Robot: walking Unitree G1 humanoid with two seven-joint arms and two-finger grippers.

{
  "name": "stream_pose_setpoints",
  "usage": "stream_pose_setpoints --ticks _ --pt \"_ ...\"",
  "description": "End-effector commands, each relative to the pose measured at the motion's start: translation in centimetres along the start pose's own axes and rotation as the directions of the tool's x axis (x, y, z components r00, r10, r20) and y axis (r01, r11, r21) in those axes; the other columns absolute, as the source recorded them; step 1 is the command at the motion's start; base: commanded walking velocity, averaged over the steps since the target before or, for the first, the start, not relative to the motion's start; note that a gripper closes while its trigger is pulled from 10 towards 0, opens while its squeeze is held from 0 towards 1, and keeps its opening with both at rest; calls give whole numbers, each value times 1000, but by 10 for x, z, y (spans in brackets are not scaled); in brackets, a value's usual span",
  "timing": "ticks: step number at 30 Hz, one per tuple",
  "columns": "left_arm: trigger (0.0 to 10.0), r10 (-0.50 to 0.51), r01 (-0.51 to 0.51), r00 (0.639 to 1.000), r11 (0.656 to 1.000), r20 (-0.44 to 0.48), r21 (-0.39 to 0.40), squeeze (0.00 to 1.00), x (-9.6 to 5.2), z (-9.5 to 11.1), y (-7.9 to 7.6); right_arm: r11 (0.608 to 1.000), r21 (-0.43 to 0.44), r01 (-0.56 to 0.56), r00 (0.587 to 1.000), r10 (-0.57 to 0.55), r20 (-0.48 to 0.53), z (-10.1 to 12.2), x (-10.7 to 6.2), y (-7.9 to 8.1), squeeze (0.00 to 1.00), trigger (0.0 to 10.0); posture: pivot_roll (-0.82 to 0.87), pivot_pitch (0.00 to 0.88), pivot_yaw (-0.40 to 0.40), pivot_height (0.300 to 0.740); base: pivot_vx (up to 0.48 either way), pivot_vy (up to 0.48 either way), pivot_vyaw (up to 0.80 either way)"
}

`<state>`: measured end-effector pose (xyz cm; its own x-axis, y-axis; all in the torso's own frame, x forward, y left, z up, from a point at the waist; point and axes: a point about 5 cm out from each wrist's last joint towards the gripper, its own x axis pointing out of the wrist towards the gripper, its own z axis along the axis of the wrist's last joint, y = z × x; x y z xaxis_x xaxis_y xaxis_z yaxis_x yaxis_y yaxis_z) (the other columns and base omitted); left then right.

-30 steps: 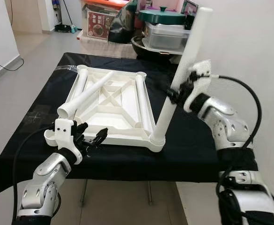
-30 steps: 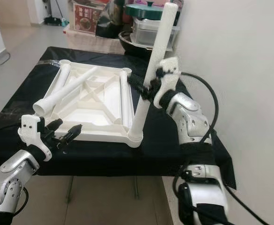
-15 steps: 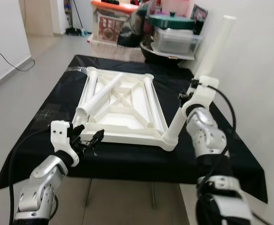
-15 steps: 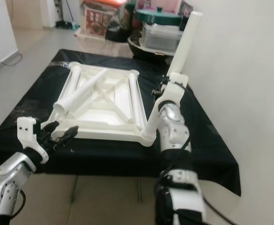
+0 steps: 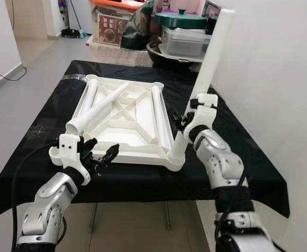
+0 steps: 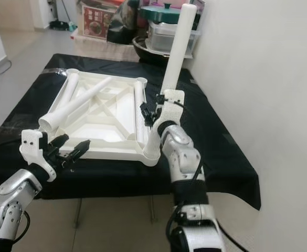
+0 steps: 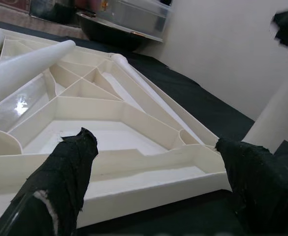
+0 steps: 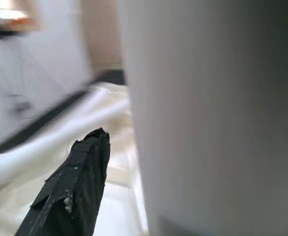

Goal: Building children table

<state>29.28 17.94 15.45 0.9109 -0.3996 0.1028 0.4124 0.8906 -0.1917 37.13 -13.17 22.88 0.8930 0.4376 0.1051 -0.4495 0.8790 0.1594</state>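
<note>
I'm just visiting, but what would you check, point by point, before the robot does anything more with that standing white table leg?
1. Right claw closed around the standing leg: ok.
2. Leg's foot in the near right corner socket of the upturned tabletop: ok, though fully seated cannot tell.
3. Leg upright: not ok, it leans.
4. Left claw open, by the near edge, holding nothing: ok.
5. Loose leg lying across the tabletop, apart from both claws: ok.

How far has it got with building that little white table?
One leg stands in the near right corner socket of the upturned tabletop, with the right gripper around it. Three legs lie loose on top, unfitted. The left gripper hovers open at the near edge.
</note>
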Motion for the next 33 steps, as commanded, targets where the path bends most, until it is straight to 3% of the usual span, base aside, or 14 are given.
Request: stream_pose_setpoints --ticks 1,5,6,7,13,15,17,20,21,23,24,27,28,33 --pt "10000 -16 16 1000 1000 -12 -22 0 2 -5 -3 985 11 -171 985 171 0 -3 -2 8 0 10000 133 0 -159 740 0 0 0" --pt "10000 -22 22 1000 999 -10 -26 0 3 -6 -4 957 -17 -290 953 287 -94 -21 -11 -3 0 8627 138 0 -164 740 0 0 0" --pt "10000 -23 22 1000 999 -9 -26 0 4 -6 -5 960 -24 -280 953 274 -132 -29 -11 -9 0 6784 144 0 -168 740 0 0 0" --pt "10000 -21 21 1000 999 -7 -26 0 4 -5 -5 972 -22 -235 961 229 -153 -34 -8 -14 0 0 149 0 -172 740 0 0 0" --pt "10000 -14 14 1000 1000 -5 -23 0 3 -5 -5 997 -28 73 985 -76 -154 -35 7 -28 0 0 159 0 -176 740 0 0 0" --pt "10000 -13 13 1000 1000 -5 -21 0 2 -5 -5 929 -15 369 913 -365 -184 -36 5 -44 0 0 159 0 -176 740 0 0 0" --pt "10000 -12 12 1000 1000 -4 -21 0 1 -5 -4 758 31 651 752 -638 -167 -37 -10 -57 0 0 158 0 -175 740 0 0 0" --pt "10000 -12 11 1000 1000 -4 -22 0 0 -4 -4 707 59 705 708 -694 -134 -38 -19 -48 0 0 157 0 -168 740 0 0 0" --pt "10000 -12 11 1000 1000 -4 -22 0 0 -4 -4 751 49 658 751 -650 -116 -39 -19 -23 0 0 155 0 -163 740 0 0 0" --pt "10000 -12 12 1000 1000 -5 -22 0 0 -4 -4 774 41 632 773 -625 -111 -39 -18 -12 0 0 155 0 -163 740 0 0 0" --pt "10000 -13 13 1000 1000 -6 -22 0 1 -4 -5 825 41 563 821 -554 -140 -42 -14 3 0 10000 155 0 -163 740 0 0 0" --pt "10000 -17 17 1000 1000 -8 -23 0 1 -4 -5 905 58 422 904 -415 -104 -40 -8 24 0 10000 145 0 -159 740 0 0 0" --pt "10000 -18 18 1000 1000 -8 -24 0 1 -4 -4 928 52 369 929 -365 -64 -37 -5 27 1000 10000 145 0 -159 740 0 0 0" --pt "10000 -18 18 1000 1000 -7 -25 0 2 -4 -4 943 14 332 943 -332 -27 -30 1 21 1000 10000 148 0 -163 740 0 0 0"
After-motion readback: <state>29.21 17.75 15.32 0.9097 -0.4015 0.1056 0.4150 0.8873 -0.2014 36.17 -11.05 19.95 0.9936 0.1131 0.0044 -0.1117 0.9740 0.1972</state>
